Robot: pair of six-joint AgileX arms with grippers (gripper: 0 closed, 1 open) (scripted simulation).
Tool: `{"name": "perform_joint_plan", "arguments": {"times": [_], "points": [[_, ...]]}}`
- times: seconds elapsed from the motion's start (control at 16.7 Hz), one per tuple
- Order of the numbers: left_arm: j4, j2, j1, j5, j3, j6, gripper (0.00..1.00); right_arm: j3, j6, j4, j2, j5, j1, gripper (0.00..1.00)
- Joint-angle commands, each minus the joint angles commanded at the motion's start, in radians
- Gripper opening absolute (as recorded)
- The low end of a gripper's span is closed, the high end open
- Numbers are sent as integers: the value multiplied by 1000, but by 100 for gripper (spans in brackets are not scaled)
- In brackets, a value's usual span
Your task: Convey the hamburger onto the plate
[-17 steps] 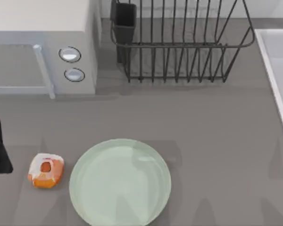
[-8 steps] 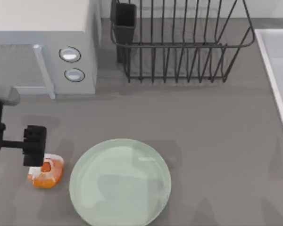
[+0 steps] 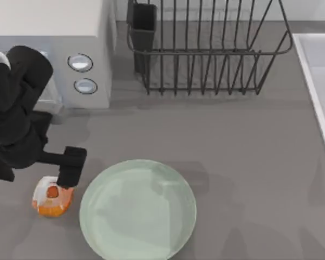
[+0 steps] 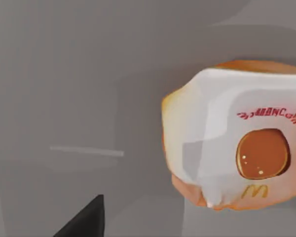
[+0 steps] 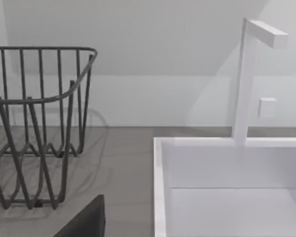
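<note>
The left gripper (image 3: pixel 69 174) hung over the hamburger (image 3: pixel 52 196), which lay just left of the plate (image 3: pixel 138 210); its finger state was unclear, so it should centre itself before descending.

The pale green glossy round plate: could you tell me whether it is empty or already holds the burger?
Empty. The pale green glossy round plate is bare; the small orange white-topped hamburger sits on the table beside it.
</note>
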Motion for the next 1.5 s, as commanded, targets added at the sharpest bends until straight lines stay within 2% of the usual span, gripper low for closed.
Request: {"name": "perform_joint_plan", "arguments": {"times": [0.54, 0.96, 1.32, 1.5], "points": [[-10, 58, -6, 0, 26, -2, 100, 0, 0, 0, 0, 0, 0, 100], [268, 194, -6, 0, -107, 2, 100, 0, 0, 0, 0, 0, 0, 100], [306, 219, -6, 0, -128, 3, 100, 0, 0, 0, 0, 0, 0, 100], [306, 219, -6, 0, -128, 3, 77, 0, 0, 0, 0, 0, 0, 100]]}}
